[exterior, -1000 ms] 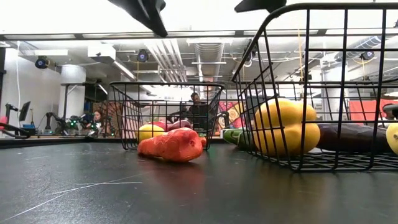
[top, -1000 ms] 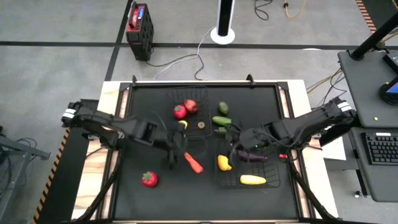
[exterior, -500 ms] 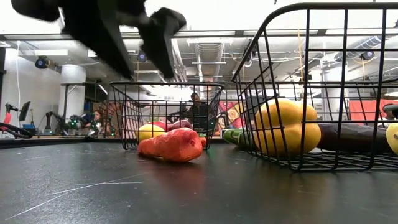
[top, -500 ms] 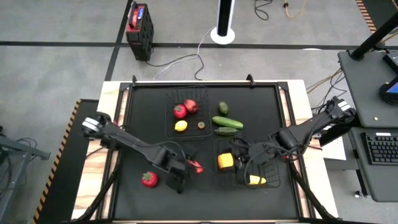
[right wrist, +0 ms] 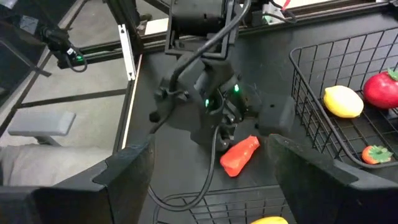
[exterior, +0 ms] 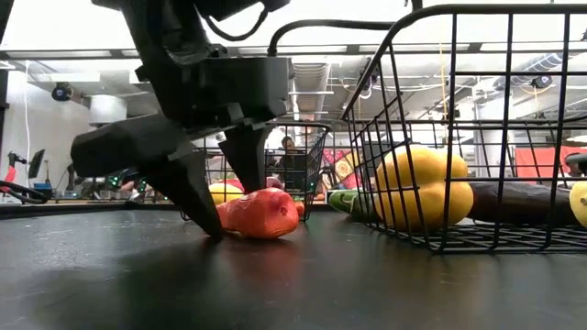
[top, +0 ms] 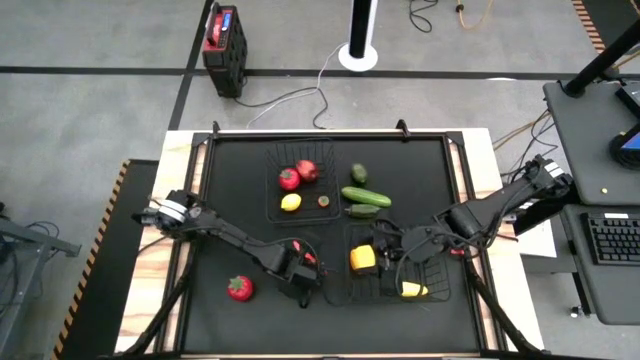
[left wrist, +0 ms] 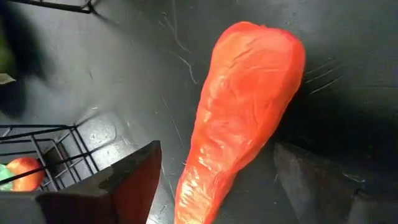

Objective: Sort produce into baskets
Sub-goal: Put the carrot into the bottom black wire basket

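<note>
The orange plastic toy carrot (left wrist: pixel 239 118) lies on the black mat between my left gripper (exterior: pixel 213 203)'s spread fingers, not yet gripped. Three green vegetables (top: pixel 365 196) and one red tomato (top: pixel 239 288) remain loose; two wire baskets (top: pixel 297 181) hold seven pieces. My right gripper (top: pixel 383 262) hangs open over the nearer basket.

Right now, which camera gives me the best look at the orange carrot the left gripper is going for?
The left wrist view: the carrot fills it, lying on the mat between the open left gripper fingers. The low view shows it side-on, a finger partly covering it. In the high view it is mostly hidden; the right wrist view shows it small.
</note>
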### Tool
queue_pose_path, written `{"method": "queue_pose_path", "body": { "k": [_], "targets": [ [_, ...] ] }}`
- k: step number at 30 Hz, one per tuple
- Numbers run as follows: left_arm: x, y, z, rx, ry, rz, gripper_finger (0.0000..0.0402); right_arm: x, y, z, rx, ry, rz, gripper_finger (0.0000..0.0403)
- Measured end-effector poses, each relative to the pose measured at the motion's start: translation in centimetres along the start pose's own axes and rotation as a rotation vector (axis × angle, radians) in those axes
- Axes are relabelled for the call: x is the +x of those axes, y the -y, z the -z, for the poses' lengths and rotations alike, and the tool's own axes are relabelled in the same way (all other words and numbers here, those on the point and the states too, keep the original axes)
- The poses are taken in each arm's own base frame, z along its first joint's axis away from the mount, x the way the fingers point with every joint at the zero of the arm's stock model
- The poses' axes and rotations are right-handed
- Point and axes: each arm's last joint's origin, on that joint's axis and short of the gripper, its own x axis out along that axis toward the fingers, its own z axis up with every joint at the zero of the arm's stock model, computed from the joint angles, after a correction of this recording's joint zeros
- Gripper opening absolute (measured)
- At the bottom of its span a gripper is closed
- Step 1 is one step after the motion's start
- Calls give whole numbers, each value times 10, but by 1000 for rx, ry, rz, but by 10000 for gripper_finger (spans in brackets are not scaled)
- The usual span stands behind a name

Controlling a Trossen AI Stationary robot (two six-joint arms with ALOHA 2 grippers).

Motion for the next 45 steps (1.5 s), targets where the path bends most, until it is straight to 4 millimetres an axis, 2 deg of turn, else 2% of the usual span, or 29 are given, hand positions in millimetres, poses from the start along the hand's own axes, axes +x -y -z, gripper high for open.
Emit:
{"method": "queue_pose_path", "body": {
  "k": [7,10,19,22,27,34,37,40,45],
  "targets": [
    [3,-3,1,-35,0,33,271,0,0,0,0,0,0,299],
    [3,-3,1,-38,2,46,236,0,0,0,-7,0,0,299],
    [2,-3,1,-48,11,58,99,0,0,0,-18,0,0,299],
    [-4,-4,0,-51,28,54,80,0,0,0,-33,0,0,299],
    [-31,-13,-1,-77,106,43,86,1,-2,1,-97,15,3,299],
    [-103,-29,0,-140,365,18,88,6,-13,16,-219,84,41,299],
    [-128,-30,6,-166,501,3,88,9,-21,22,-281,188,45,299],
    [-142,-29,18,-195,635,-18,88,12,-26,29,-343,291,68,299],
    [-154,-30,37,-324,855,-83,89,24,-21,46,-379,437,85,299]
  ]
}}
